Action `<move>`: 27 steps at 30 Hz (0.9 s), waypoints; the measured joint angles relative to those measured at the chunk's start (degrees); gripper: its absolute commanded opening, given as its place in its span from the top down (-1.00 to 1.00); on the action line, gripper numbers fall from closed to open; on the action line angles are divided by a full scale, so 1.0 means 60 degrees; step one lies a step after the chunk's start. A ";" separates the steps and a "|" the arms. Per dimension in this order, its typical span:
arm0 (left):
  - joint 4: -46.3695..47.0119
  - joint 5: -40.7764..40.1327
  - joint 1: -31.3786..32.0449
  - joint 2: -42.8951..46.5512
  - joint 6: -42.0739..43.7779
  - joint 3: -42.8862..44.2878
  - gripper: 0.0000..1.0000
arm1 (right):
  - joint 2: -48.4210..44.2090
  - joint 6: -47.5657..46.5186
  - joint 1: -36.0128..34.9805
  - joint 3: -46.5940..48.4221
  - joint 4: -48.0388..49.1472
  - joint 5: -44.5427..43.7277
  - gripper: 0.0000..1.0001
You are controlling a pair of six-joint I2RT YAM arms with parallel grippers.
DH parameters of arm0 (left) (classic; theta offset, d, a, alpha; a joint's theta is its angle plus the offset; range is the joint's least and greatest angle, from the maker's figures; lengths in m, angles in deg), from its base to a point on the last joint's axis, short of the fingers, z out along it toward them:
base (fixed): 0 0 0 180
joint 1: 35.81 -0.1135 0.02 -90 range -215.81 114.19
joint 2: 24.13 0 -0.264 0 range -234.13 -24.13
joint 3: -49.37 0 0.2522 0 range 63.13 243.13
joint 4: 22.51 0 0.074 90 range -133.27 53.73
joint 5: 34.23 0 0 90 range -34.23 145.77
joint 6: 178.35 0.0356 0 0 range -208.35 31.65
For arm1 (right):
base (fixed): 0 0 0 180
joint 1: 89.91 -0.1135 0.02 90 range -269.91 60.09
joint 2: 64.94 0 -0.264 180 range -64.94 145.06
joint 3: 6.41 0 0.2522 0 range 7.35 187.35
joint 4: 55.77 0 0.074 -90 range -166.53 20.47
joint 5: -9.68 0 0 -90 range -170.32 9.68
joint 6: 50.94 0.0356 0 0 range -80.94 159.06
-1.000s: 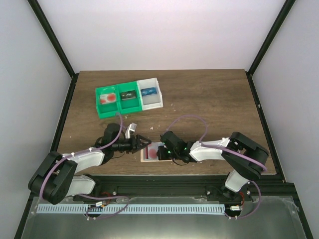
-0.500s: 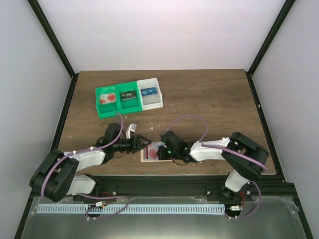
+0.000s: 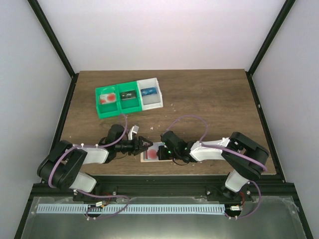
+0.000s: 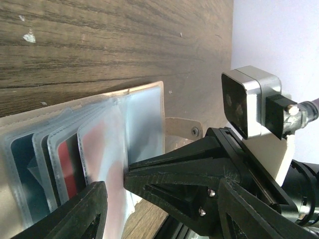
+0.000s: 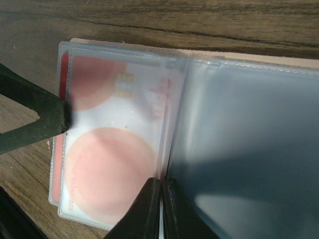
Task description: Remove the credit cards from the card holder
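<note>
Wood table (image 3: 209,99), open card holder (image 5: 249,124); clear only in wrist views: right fingers (image 5: 147,211) pressed together, left fingers (image 4: 82,214) spread.

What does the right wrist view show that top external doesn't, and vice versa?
Right wrist only: the clear sleeve around the white plastic card with red circles; the right gripper pinched shut on a sleeve's edge. Top external only: the green plastic tray and white plastic tray at the far side, small cards in their compartments. Both: the tan leather-like card holder and the open left gripper at its left edge.
</note>
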 measured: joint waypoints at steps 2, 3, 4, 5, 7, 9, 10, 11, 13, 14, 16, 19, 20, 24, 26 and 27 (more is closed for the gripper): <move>0.0091 0.0044 0.0000 -0.0106 -0.0051 0.0000 -0.26 | 0.0000 0.0000 0.0000 0.0000 0.0000 0.0004 0.90; 0.0109 0.0069 0.0000 -0.0113 -0.0080 0.0000 -0.26 | 0.0000 0.0000 0.0000 0.0000 0.0000 0.0004 0.90; 0.0135 0.0095 0.0000 -0.0102 -0.0117 0.0000 -0.27 | 0.0000 0.0000 0.0004 0.0000 0.0000 0.0004 0.90; 0.0142 0.0106 0.0000 -0.0069 -0.0131 0.0000 -0.27 | 0.0000 0.0000 0.0000 0.0000 0.0000 0.0004 0.90; 0.0076 0.0095 0.0000 0.0080 -0.0127 0.0000 -0.27 | 0.0000 0.0000 0.0000 0.0000 0.0000 0.0000 0.90; -0.0146 0.0022 0.0000 0.0313 -0.0025 0.0018 -0.27 | 0.0000 0.0000 0.0000 0.0000 0.0000 0.0000 0.90; -0.0357 -0.0080 0.0004 0.0463 0.0080 0.0044 -0.27 | 0.0000 0.0000 0.0000 0.0000 0.0000 0.0004 0.90; -0.0546 -0.0171 0.0004 0.0594 0.0164 0.0073 -0.27 | 0.0000 0.0000 0.0004 0.0000 0.0000 0.0004 0.90; -0.0812 -0.0328 0.0004 0.0776 0.0331 0.0113 -0.27 | 0.0000 0.0000 0.0004 0.0000 0.0000 0.0000 0.91; -0.0874 -0.0364 0.0004 0.0798 0.0375 0.0124 -0.27 | 0.0000 0.0000 0.0004 0.0000 0.0000 0.0004 0.90; -0.0984 -0.0412 0.0004 0.0783 0.0433 0.0127 -0.27 | 0.0000 0.0000 0.0004 0.0000 0.0000 0.0004 0.90; -0.0994 -0.0444 0.0004 0.0648 0.0470 0.0127 -0.27 | 0.0000 0.0000 0.0004 0.0000 0.0000 0.0004 0.90; -0.0984 -0.0444 0.0004 0.0579 0.0474 0.0127 -0.27 | 0.0000 0.0000 0.0007 0.0000 0.0000 0.0004 0.90; -0.0896 -0.0430 0.0004 0.0299 0.0455 0.0124 -0.27 | 0.0000 0.0000 0.0011 -0.0007 0.0011 0.0007 0.90; -0.0761 -0.0368 0.0004 0.0229 0.0375 0.0117 -0.28 | 0.0000 0.0000 0.0011 -0.0007 0.0015 0.0007 0.89; -0.0685 -0.0324 0.0004 0.0219 0.0335 0.0109 -0.28 | 0.0000 0.0000 0.0011 -0.0007 0.0018 0.0007 0.89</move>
